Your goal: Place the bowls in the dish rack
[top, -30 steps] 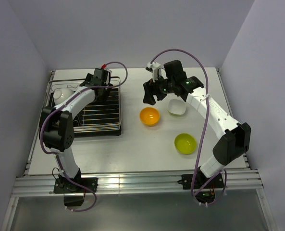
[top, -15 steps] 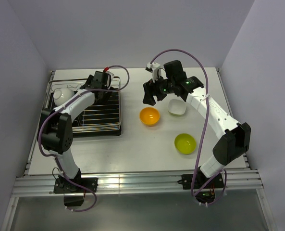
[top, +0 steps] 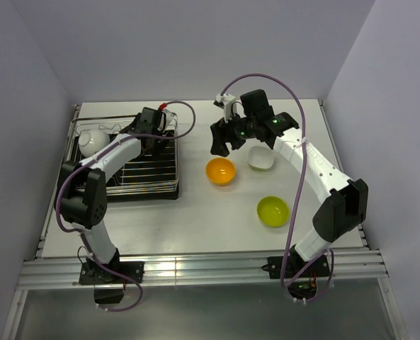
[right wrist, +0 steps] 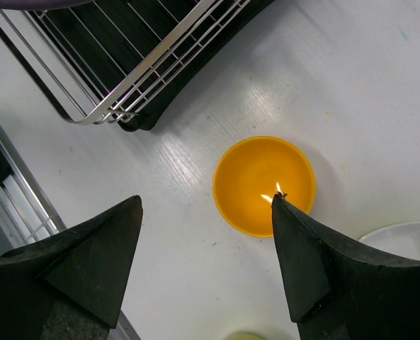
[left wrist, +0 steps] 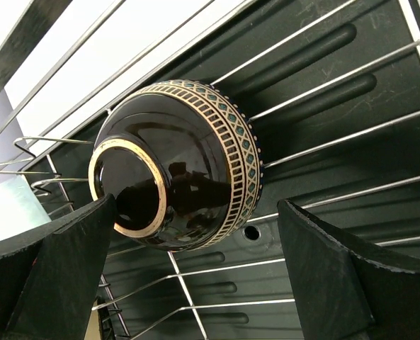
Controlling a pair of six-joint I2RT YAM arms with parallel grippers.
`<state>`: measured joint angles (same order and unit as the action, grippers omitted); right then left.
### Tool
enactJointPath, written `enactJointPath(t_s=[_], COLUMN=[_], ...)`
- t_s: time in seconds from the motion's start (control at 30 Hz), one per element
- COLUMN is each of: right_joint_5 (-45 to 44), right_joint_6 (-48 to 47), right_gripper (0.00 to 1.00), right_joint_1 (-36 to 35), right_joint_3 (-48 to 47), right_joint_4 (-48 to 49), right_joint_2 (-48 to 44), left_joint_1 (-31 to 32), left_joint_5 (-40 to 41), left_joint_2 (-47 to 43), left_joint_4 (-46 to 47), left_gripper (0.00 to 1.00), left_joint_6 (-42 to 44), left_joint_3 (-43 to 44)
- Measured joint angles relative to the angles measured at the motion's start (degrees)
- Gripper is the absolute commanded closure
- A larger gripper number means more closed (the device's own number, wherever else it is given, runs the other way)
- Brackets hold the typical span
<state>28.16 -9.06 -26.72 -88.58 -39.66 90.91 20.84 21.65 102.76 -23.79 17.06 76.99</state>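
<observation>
- The dish rack [top: 142, 170] sits on the left part of the table [top: 195, 219], under the left gripper.
- A white bowl in the rack [top: 93, 140] sits in the rack's far left corner, on its side, to the left of the left gripper and apart from it.
- The left gripper [left wrist: 195, 205] hangs over the rack's far right part with its jaws spread wide, holding nothing.
- The black bowl [left wrist: 188, 170] lies on its side on the rack wires, between the two fingers, its gold-ringed foot turned toward the wrist camera. The left finger's tip overlaps the foot ring in the wrist view, and whether they touch I cannot tell. The right finger stands clear of the bowl.
- The right gripper [right wrist: 206, 200] hovers above the table just right of the rack, its jaws wide apart and empty.
- The orange bowl [right wrist: 264, 185] stands upright on the table below this gripper, nearer its right finger, whose tip overlaps the rim in the wrist view.
- A second white bowl [top: 261, 158] stands upright just right of the orange one, beside the right gripper.
- The lime bowl [top: 273, 210] rests upright on the table nearer the arm bases, well apart from both grippers.
</observation>
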Motion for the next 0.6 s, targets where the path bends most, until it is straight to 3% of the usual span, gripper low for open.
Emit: enactJointPath(t_s=[0.37, 0.6], right_joint_5=[0.04, 0.24], right_joint_6=[0.0, 0.02], right_gripper=[0.2, 0.2], right_joint_1=[0.0, 0.0], right_joint_3=[-0.02, -0.02], right_joint_4=[-0.24, -0.22], right_joint_2=[0.22, 0.42], left_joint_1=[-0.17, -0.17], left_joint_5=[-3.02, -0.09], left_joint_2=[-2.67, -2.75], left_joint_4=[-1.16, -1.05], left_gripper=[0.01, 0.03], left_joint_6=[-0.92, -1.99], left_joint_3=[-1.22, -1.22])
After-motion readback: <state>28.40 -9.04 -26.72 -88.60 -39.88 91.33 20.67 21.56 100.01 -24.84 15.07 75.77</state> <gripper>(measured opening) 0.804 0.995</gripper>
